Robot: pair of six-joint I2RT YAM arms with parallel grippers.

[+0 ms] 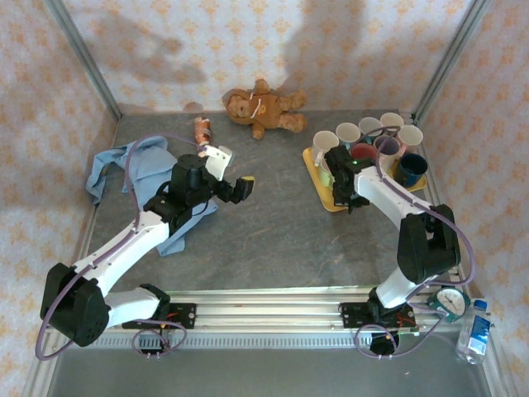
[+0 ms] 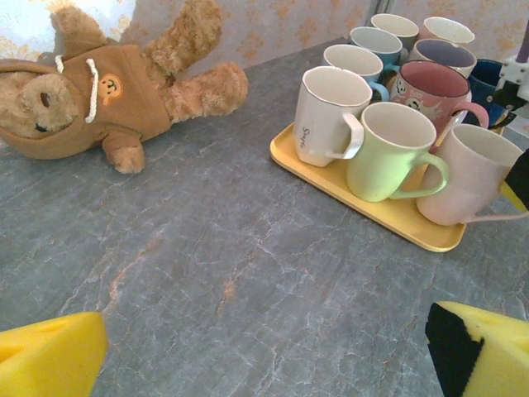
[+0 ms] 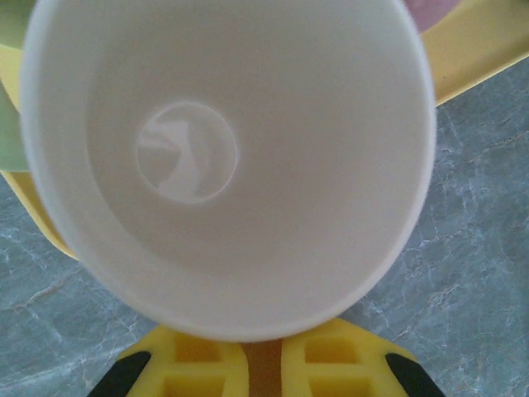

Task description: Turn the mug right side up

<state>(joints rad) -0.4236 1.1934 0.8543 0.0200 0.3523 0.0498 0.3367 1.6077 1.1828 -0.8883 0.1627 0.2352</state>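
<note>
From above, the left gripper (image 1: 233, 172) hangs over the middle of the grey table (image 1: 273, 240), its jaws spread as wide as they go with nothing between them. A blue cloth (image 1: 124, 165) lies crumpled under its arm, and a teddy bear (image 1: 263, 107) lies by the back wall. The right gripper (image 1: 343, 194) reaches down at the near left end of the yellow tray (image 1: 314, 175), where a cluster of other mugs (image 1: 364, 136) stands mouth up; the wrist hides what it grips. The left wrist camera looks across the table at the tray: the mug (image 2: 467, 178), pale pink, stands upright at the right of the front row, just beside a green mug (image 2: 393, 153). Its thin handle runs off towards a yellow-and-black bit of the right gripper. The left claw's own fingers (image 2: 50, 356) sit far apart in the bottom corners. From the right wrist, the mug's open mouth faces the camera, its pale inside and bottom plain to see. The right gripper is pinched together just at the rim, on the handle as far as I can tell.
</note>
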